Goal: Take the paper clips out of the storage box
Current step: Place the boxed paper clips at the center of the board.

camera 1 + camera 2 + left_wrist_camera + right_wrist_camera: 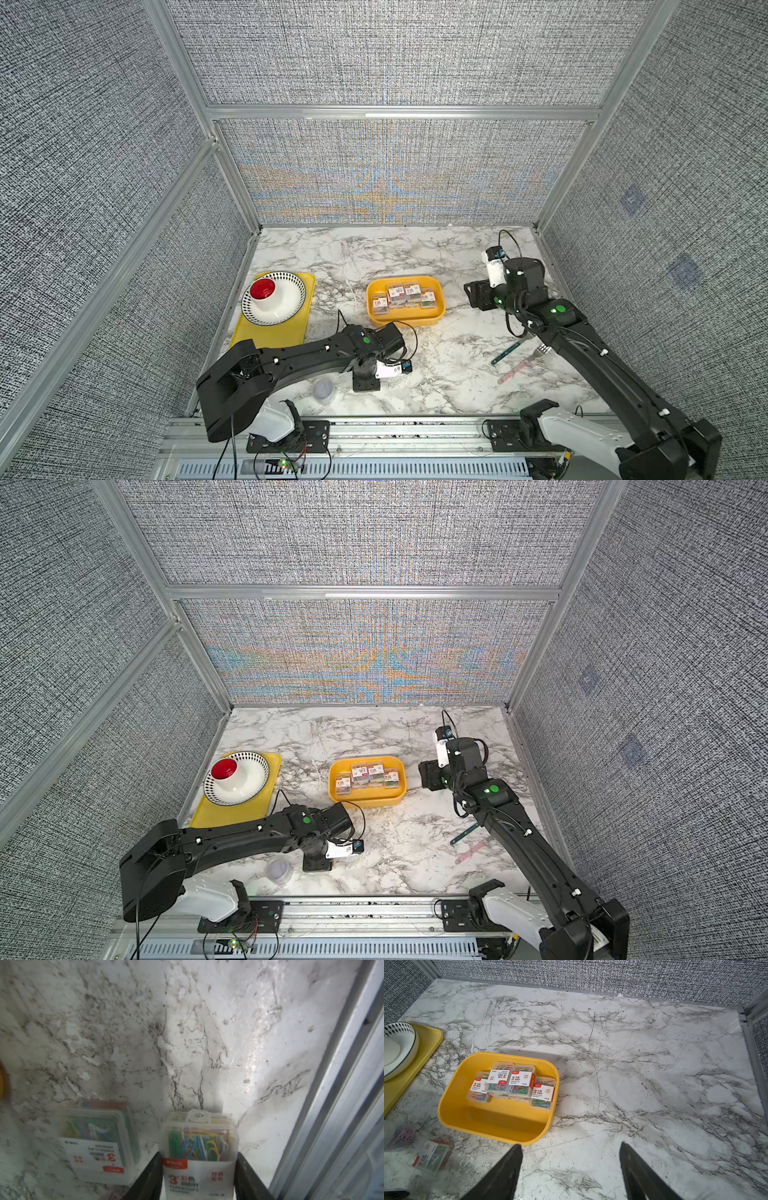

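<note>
The storage box (405,321) is a deep yellow bin at mid-table, seen in both top views (365,802) and in the right wrist view (492,1122). Several clear paper clip cases (405,293) with white-and-red labels lie stacked at its far end (519,1082). My left gripper (199,1153) points down near the table's front, shut on one case (199,1140) of coloured clips. Another case (97,1142) lies flat on the marble beside it. A round clear tub (324,390) sits close by. My right gripper (571,1145) hangs open and empty just right of the box.
A flat yellow tray (249,332) at the left carries a patterned bowl (286,307) with a red-lined cup (262,289). A pink-handled fork (540,351) and a green-handled utensil lie under the right arm. An aluminium rail (332,1105) borders the front.
</note>
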Controlling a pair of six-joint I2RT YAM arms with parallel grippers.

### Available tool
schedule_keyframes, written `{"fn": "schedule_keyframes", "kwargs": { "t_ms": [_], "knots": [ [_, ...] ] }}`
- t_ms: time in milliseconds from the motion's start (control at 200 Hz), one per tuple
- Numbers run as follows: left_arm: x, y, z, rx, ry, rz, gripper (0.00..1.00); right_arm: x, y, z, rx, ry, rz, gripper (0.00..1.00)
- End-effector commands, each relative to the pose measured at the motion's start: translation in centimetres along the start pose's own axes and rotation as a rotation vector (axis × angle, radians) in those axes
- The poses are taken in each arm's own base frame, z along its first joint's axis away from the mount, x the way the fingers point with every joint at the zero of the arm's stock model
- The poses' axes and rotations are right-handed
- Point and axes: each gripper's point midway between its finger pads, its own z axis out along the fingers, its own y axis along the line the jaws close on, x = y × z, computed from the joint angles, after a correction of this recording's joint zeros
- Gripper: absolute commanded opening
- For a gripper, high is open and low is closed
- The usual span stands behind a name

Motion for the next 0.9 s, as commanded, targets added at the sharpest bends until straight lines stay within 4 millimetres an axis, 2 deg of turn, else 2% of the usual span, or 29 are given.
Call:
{"fn": "schedule_keyframes", "kwargs": {
  "t_ms": [0,891],
  "knots": [
    [-0.2,-0.2,0.0,-0.003,-0.009,-0.018,0.46,-0.3,0.0,0.2,-0.001,-0.013,0.003,0.77],
    [-0.3,-1.5,0.4,0.021,-0.023,-0.012,0.5,-0.3,0.1,0.0,-0.003,-0.015,0.008,0.76]
  ]
}}
